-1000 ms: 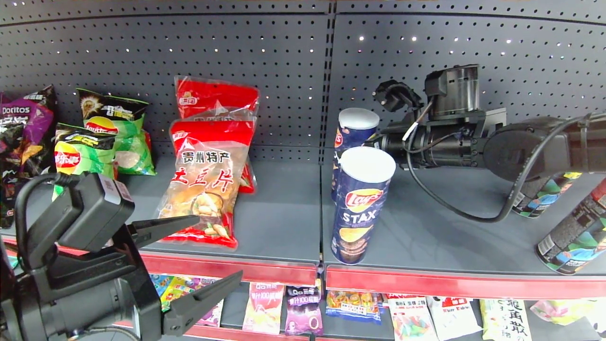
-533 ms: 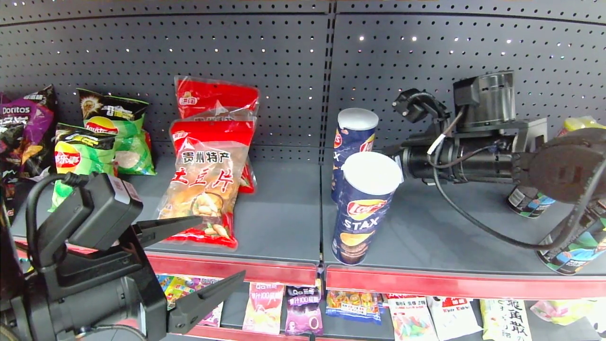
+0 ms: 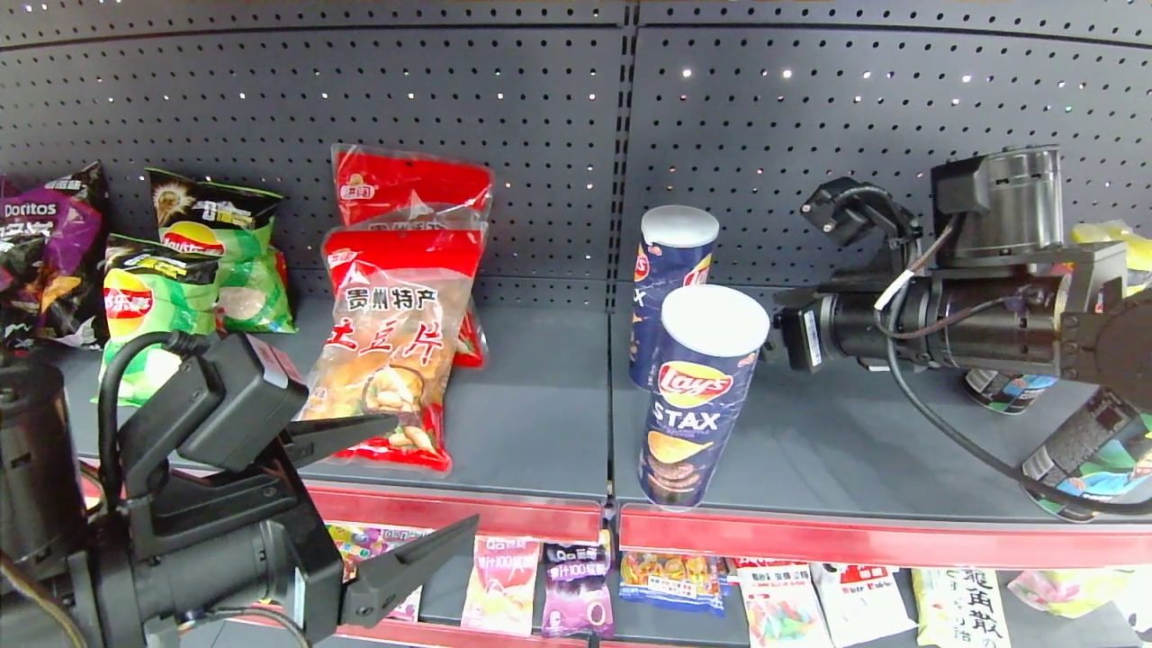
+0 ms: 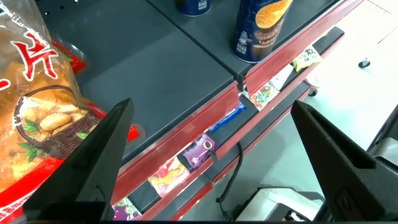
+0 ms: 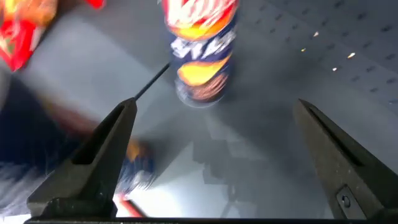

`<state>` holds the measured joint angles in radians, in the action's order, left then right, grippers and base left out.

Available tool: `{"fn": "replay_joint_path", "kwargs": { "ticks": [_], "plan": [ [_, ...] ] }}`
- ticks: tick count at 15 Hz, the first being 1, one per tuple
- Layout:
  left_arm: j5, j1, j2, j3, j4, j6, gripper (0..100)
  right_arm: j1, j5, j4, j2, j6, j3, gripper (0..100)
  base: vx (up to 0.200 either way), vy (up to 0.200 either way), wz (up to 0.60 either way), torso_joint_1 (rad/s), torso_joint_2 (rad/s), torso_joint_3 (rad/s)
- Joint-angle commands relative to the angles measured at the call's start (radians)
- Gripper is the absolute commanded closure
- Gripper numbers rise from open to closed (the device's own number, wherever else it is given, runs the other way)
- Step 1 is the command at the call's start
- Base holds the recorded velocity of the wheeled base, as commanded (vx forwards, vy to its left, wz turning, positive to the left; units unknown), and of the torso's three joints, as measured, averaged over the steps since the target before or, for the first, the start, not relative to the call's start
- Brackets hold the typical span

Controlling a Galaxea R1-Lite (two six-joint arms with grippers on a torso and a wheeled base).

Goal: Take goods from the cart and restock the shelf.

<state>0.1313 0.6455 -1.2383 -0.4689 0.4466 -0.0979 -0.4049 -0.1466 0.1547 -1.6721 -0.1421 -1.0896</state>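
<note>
Two dark blue chip cans with white lids stand on the grey shelf (image 3: 531,423). The front can (image 3: 695,400) is near the shelf's red edge and leans slightly right. The rear can (image 3: 670,279) stands upright behind it and appears again as the rear can (image 5: 202,50) ahead of my right gripper (image 5: 214,106), which is open and holds nothing. My right arm (image 3: 945,319) reaches in from the right, its wrist just right of the front can. My left gripper (image 3: 432,472) hangs open and empty in front of the shelf edge, below the red snack bags (image 3: 396,342). The left gripper (image 4: 211,107) looks down on that edge.
Green chip bags (image 3: 180,270) and a purple bag (image 3: 45,243) fill the shelf's left end. Dark patterned cans (image 3: 1089,459) stand at the right, under my right arm. Small candy packets (image 3: 576,580) hang on the lower shelf. A pegboard wall (image 3: 540,135) closes the back.
My right arm has drawn back to the right, away from the cans. The front can's top has shifted slightly right. The left gripper has barely moved.
</note>
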Motion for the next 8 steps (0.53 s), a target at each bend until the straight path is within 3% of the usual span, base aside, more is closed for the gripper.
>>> {"fn": "replay_joint_path", "kwargs": {
  "ticks": [1,3,8],
  "plan": [
    [-0.001,-0.001,-0.001,-0.002,0.000,0.000,0,0.021,-0.001,-0.006,-0.040,-0.001,-0.029,0,0.000,0.000,0.00,0.000,0.00,0.000],
    [-0.001,-0.001,-0.003,-0.004,0.000,0.000,0,0.051,0.004,-0.009,-0.038,-0.002,-0.012,0,0.000,0.000,0.00,0.000,0.00,0.000],
    [0.001,-0.001,-0.026,-0.004,0.000,0.001,0,0.052,0.028,-0.007,0.117,-0.004,0.185,0,0.000,0.000,0.00,0.000,0.00,0.000]
  ]
}}
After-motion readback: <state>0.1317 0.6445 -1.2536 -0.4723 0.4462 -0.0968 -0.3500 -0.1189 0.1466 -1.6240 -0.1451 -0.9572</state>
